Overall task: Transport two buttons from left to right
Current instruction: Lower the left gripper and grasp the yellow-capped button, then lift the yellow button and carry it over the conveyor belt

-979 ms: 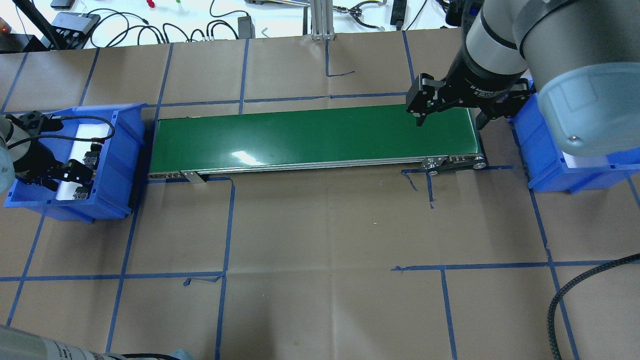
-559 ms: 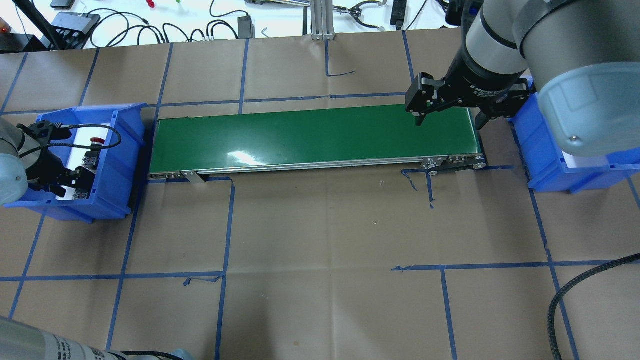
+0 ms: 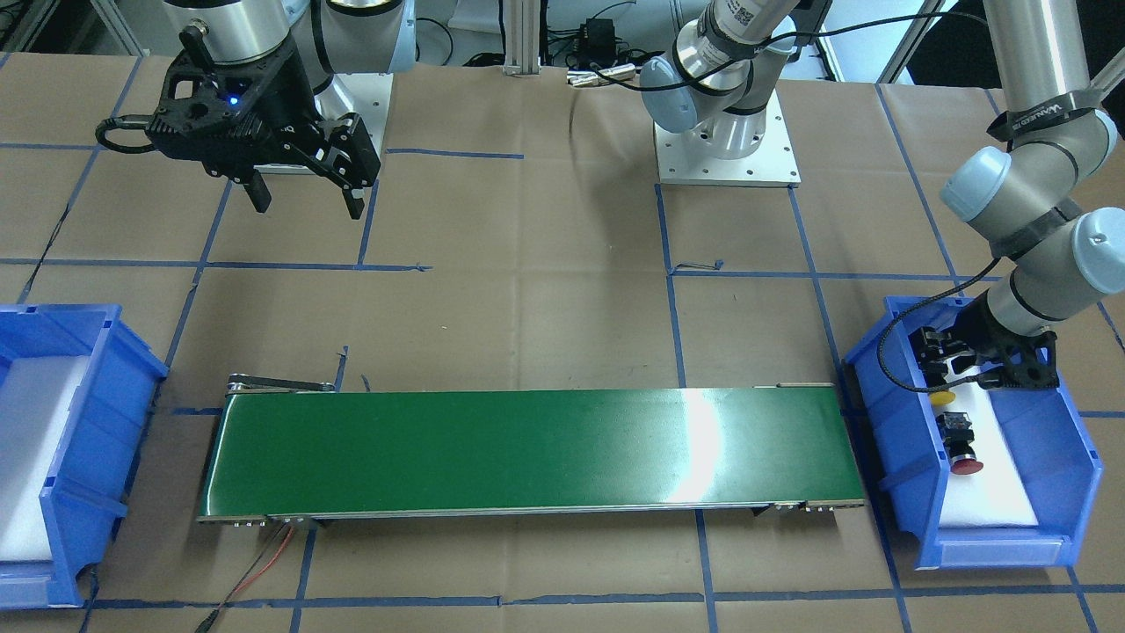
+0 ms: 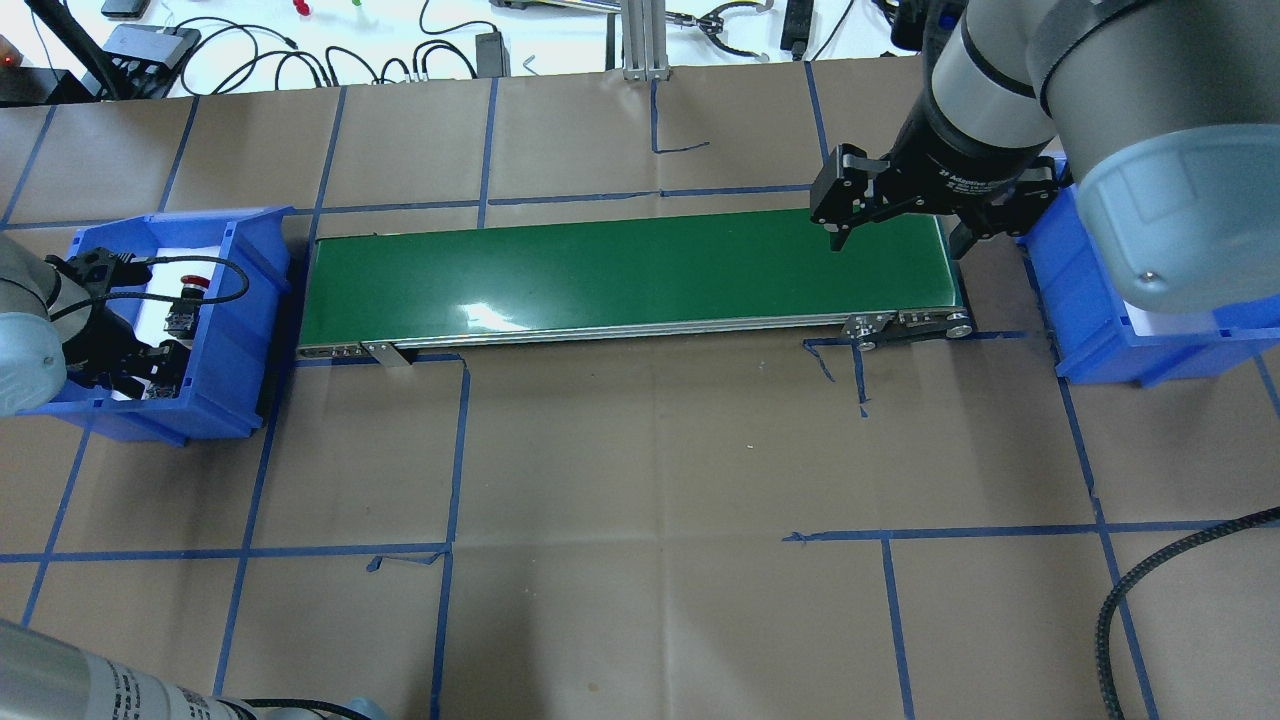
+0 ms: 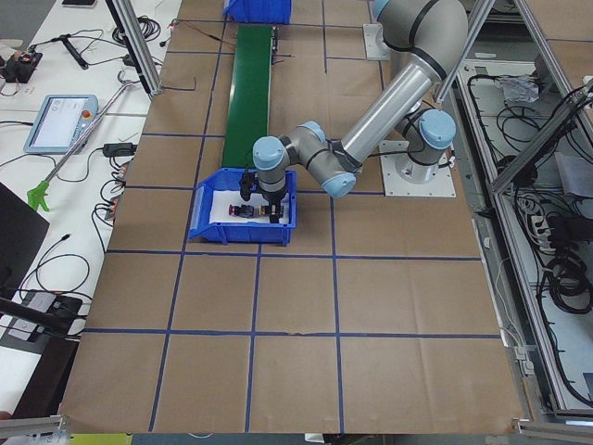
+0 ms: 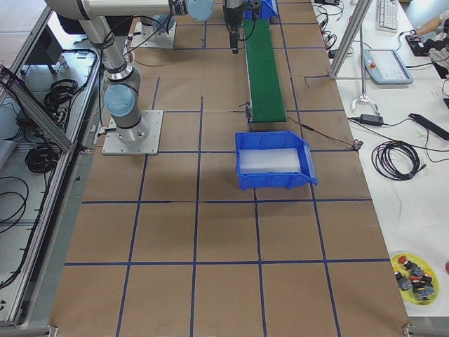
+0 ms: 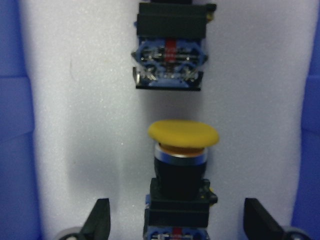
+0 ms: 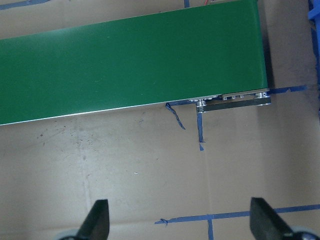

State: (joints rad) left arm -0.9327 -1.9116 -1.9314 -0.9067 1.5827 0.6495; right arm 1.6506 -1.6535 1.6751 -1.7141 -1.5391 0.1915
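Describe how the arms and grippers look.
The left arm and right arm are silver tubes with blue-grey joint caps. The left gripper and right gripper are black, two-fingered, each with a looping black cable. A lettered strap wraps the left arm.

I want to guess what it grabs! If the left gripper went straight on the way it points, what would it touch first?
Probably the yellow button: it lies on the white foam between the fingers of the open left gripper. Depth is hard to judge.

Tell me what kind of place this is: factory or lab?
Probably a robotics lab test cell: a brown-paper-covered table gridded with blue tape, a short green conveyor belt between blue plastic bins, and a touchscreen teach pendant and loose black cables on side benches.
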